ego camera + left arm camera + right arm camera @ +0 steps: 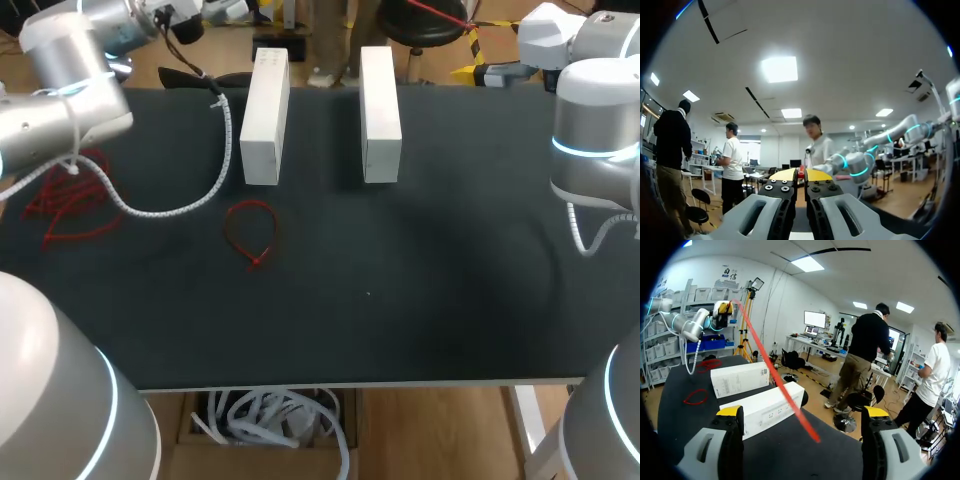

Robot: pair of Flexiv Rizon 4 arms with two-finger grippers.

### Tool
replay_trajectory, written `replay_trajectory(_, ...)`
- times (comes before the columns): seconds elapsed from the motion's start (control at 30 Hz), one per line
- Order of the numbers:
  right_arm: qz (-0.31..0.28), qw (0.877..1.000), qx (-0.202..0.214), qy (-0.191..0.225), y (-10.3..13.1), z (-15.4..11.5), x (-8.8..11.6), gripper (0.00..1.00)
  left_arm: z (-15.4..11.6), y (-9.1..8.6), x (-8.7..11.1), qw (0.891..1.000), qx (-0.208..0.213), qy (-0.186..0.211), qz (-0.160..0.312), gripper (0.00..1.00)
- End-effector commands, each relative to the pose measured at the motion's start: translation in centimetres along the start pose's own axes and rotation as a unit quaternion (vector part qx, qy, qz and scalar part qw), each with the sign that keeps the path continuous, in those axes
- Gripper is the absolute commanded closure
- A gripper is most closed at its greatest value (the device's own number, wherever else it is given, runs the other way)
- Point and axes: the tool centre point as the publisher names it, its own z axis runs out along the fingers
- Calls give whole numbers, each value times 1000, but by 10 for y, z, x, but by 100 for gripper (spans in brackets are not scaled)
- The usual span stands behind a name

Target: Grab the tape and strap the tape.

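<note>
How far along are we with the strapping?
Done: one red looped tie lies on the black table. In hand: the left gripper has its fingers shut on a long red strap. Remaining: the right gripper is open, not gripping that strap; a pile of red ties waits.

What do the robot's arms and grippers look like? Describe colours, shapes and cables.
Left arm and right arm: rounded silver-grey joints, white caps, cyan rings, white spiral-wrapped cables. Left gripper and right gripper: pale grey fingers, black inner faces, yellow tips.
</note>
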Motion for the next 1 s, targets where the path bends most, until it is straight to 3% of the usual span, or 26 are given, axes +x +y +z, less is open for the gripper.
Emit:
replay_trajectory(0.03,0,1000,0,0,0,-1,0,0,7,3,-10,998,4,66,2,100)
replay_trajectory(0.73,0,1000,0,0,0,-1,0,0,29,18,-7,996,1,87,6,100)
replay_trajectory(1.0,0,1000,0,0,0,-1,0,0,29,18,-9,998,-1,63,0,100)
